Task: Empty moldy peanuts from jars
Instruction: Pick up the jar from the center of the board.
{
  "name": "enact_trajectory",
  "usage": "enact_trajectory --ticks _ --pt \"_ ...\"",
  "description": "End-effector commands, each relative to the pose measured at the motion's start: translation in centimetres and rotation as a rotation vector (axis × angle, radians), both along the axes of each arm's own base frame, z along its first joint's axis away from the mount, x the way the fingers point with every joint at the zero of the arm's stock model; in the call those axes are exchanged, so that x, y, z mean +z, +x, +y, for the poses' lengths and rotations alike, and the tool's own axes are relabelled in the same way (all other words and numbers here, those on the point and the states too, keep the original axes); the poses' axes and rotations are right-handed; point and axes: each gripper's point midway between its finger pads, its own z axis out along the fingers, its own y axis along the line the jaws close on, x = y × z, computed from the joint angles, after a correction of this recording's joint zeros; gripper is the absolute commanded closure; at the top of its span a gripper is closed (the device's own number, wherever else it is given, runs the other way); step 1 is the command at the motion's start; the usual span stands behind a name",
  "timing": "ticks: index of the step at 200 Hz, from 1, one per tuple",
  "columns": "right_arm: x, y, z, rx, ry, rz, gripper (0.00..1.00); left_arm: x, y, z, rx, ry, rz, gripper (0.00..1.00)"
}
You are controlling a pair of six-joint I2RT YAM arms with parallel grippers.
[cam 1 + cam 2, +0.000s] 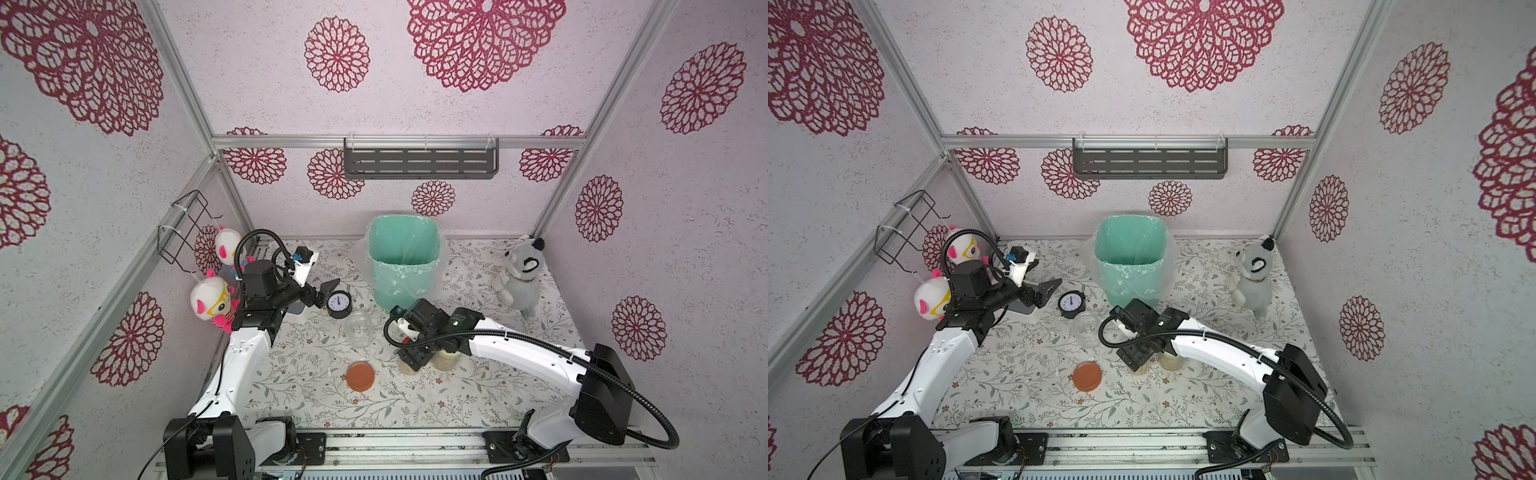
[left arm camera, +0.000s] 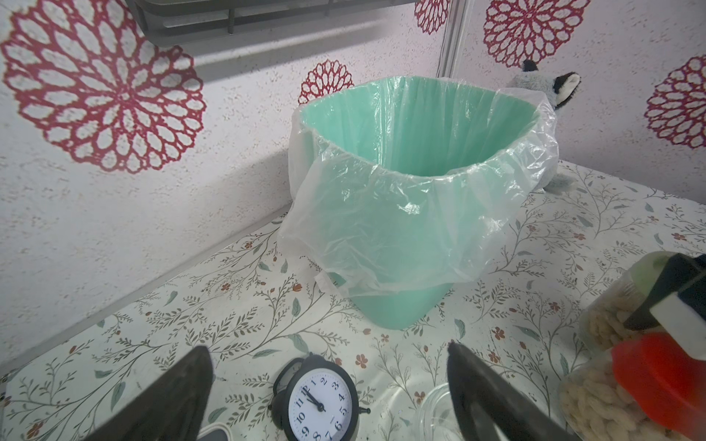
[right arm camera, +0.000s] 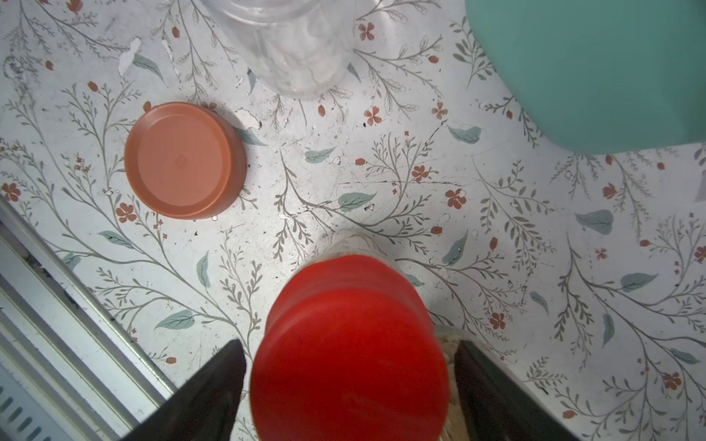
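Note:
An empty clear jar [image 1: 359, 330] stands open mid-table, and its brown-orange lid [image 1: 360, 376] lies in front of it. My right gripper [image 3: 348, 345] is lowered over a jar of peanuts [image 2: 596, 404] with a red lid [image 3: 344, 343]. Its jaws are open, one on each side of that lid, with narrow gaps showing. Beside it stands a second peanut jar with a pale yellow-green lid [image 1: 446, 357]. My left gripper [image 2: 327, 347] hangs open and empty above the clock, apart from all jars.
A teal bin [image 1: 395, 286] lined with clear plastic stands behind the jars. A small black alarm clock [image 1: 339, 304] sits left of the empty jar. A grey plush [image 1: 519, 274] stands at the back right, and two dolls [image 1: 212, 299] lean against the left wall.

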Motion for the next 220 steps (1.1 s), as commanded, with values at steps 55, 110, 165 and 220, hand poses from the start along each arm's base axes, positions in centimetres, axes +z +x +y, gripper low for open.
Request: enact_trajectory --ticks 55,110,165,220 --pt "1.4 0.1 0.3 0.016 0.029 0.008 0.30 1.2 -0.2 -0.5 -0.021 0.010 -0.030 0.03" --pt "1.7 0.3 0.9 0.028 0.063 0.009 0.48 1.1 -0.2 -0.4 -0.017 0.014 -0.029 0.03" --pt "5.0 1.5 1.7 0.028 0.242 -0.053 1.00 1.0 -0.5 -0.5 -0.023 0.021 -0.023 0.03" --pt "10.7 3.3 1.2 0.035 0.501 -0.164 1.00 2.9 -3.3 -2.4 -0.164 0.011 -0.008 0.03"
